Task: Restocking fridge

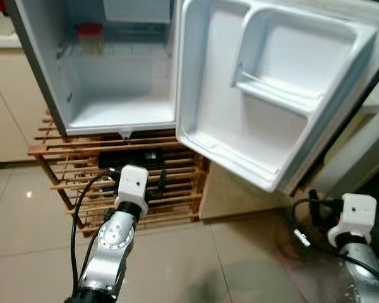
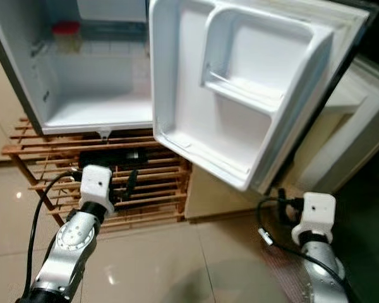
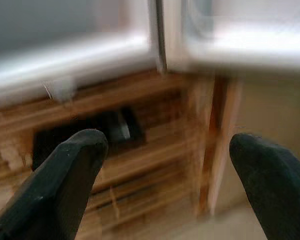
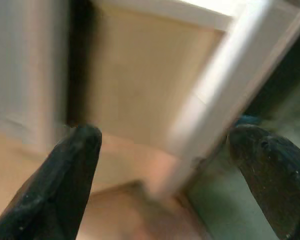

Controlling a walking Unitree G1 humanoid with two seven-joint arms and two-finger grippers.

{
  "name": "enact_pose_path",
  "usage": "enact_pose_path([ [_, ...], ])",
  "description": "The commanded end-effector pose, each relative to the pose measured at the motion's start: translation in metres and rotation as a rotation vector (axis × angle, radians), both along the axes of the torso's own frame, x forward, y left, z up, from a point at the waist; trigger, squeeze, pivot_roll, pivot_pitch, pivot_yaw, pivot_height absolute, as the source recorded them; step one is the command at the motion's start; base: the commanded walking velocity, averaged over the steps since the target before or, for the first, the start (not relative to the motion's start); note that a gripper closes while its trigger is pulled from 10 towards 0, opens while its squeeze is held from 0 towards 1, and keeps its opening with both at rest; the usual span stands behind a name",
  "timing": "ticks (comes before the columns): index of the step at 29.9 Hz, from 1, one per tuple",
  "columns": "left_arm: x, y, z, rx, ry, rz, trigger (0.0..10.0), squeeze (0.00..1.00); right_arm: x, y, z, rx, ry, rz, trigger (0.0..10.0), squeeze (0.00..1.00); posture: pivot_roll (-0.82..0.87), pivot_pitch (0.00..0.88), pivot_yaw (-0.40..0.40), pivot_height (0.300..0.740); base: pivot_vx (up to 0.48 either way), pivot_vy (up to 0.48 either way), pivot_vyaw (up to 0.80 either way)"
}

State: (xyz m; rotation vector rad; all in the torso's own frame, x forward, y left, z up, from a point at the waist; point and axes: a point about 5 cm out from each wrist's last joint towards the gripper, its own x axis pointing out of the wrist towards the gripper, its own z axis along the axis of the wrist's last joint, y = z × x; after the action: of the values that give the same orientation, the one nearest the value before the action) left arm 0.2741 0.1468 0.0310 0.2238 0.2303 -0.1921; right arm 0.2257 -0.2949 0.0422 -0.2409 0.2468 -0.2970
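Observation:
A small white fridge (image 1: 117,110) stands open on a low wooden rack (image 1: 177,192). Its door (image 1: 271,95) swings out to the right, with bare door shelves. Inside, on the upper left shelf, sits a jar with a red lid (image 1: 90,36); the lower compartment holds nothing. My left arm (image 1: 117,233) reaches toward the rack below the fridge, and its gripper (image 3: 167,150) is open with nothing between the fingers. My right arm (image 1: 359,221) is low at the right, below the door's outer edge, its gripper (image 4: 165,140) open and holding nothing.
A black box (image 1: 132,158) lies on the rack under the fridge, just ahead of the left gripper. Beige tiled floor (image 1: 25,221) spreads in front. White and beige cabinet panels (image 1: 366,145) stand behind the open door at the right.

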Motion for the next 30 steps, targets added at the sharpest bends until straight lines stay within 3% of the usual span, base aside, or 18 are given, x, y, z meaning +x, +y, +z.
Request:
enact_pose_path([
  [1,-0.002,-0.002,-0.018,0.053,0.093,-0.027,10.0,0.0,0.001,-0.024,0.002,-0.061,0.013,-0.083,10.0,0.0,-0.02,0.0,-0.079,0.74,0.0,0.0,0.0],
  [3,-0.004,-0.003,-0.031,0.088,0.162,-0.051,10.0,0.0,0.01,-0.045,0.013,-0.085,-0.006,-0.17,10.0,0.0,-0.03,0.0,-0.074,0.74,0.0,0.0,0.0],
  [6,-0.005,-0.003,-0.037,0.08,0.218,-0.054,10.0,0.0,0.023,-0.055,0.028,-0.105,-0.049,-0.211,10.0,0.0,-0.04,0.0,-0.068,0.74,0.0,0.0,0.0],
  [11,-0.002,-0.016,-0.036,0.08,0.185,-0.134,10.0,0.0,0.051,-0.064,0.062,-0.173,-0.138,-0.227,10.0,0.0,-0.04,0.0,-0.062,0.74,0.0,0.0,0.0],
  [13,-0.002,-0.018,-0.037,0.077,0.184,-0.143,10.0,0.0,0.057,-0.066,0.066,-0.186,-0.149,-0.238,10.0,0.0,-0.04,0.0,-0.061,0.74,0.0,0.0,0.0],
  [17,-0.008,-0.018,-0.047,0.089,0.238,-0.156,10.0,0.0,0.072,-0.061,0.082,-0.145,-0.22,-0.243,10.0,0.0,-0.04,0.0,-0.066,0.74,0.0,0.0,0.0],
  [22,-0.028,-0.006,-0.074,0.153,0.46,-0.127,10.0,0.0,0.092,-0.039,0.096,0.019,-0.333,-0.129,10.0,0.0,-0.04,0.0,-0.068,0.74,0.0,0.0,0.0],
  [27,-0.041,0.0,-0.088,0.197,0.591,-0.123,10.0,0.0,0.096,-0.028,0.095,0.091,-0.344,-0.075,10.0,0.0,-0.05,0.0,-0.063,0.74,0.0,0.0,0.0],
  [30,-0.049,0.009,-0.094,0.193,0.669,-0.084,10.0,0.0,0.101,-0.008,0.088,0.198,-0.3,0.071,10.0,0.0,-0.06,0.0,-0.059,0.74,0.0,0.0,0.0],
])
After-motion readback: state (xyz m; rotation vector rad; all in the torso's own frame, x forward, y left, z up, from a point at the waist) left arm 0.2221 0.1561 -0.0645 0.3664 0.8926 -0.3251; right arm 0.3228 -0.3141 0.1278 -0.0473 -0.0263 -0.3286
